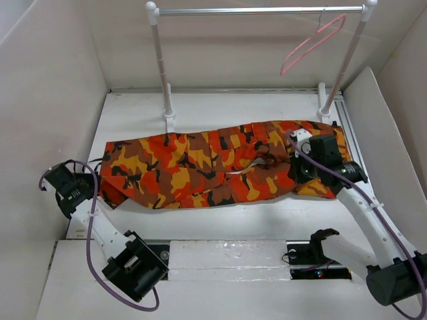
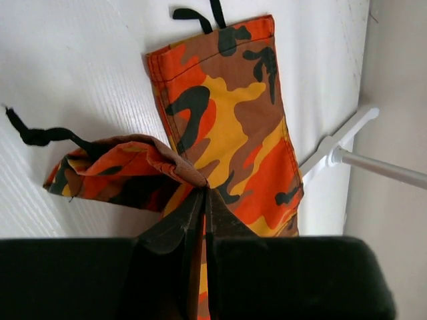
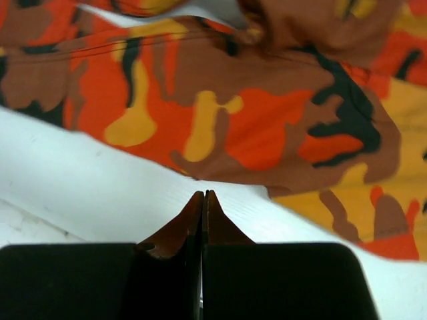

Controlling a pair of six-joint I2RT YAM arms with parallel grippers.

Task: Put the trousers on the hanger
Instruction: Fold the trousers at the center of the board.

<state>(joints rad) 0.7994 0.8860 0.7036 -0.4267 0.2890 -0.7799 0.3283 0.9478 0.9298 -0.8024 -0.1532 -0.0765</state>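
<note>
The camouflage trousers (image 1: pixel 200 170) lie flat across the white table, running from left to right. My left gripper (image 1: pixel 99 189) is at their left end, by the leg cuffs. In the left wrist view the left gripper (image 2: pixel 203 191) is shut on a bunched fold of the trousers (image 2: pixel 227 127), with orange cloth showing between the fingers. My right gripper (image 1: pixel 297 181) is at the right end. In the right wrist view the right gripper (image 3: pixel 204 193) is shut on nothing, its tips above bare table just short of the trousers' (image 3: pixel 253 120) edge. The pink hanger (image 1: pixel 312 44) hangs from the rail at the back right.
A metal rail (image 1: pixel 260 11) on two white posts stands at the back of the table, one post foot (image 2: pixel 337 150) close to the cuffs. Black drawstrings (image 2: pixel 40 137) trail from the cuffs. White walls (image 1: pixel 47 100) enclose the table on the left, right and back.
</note>
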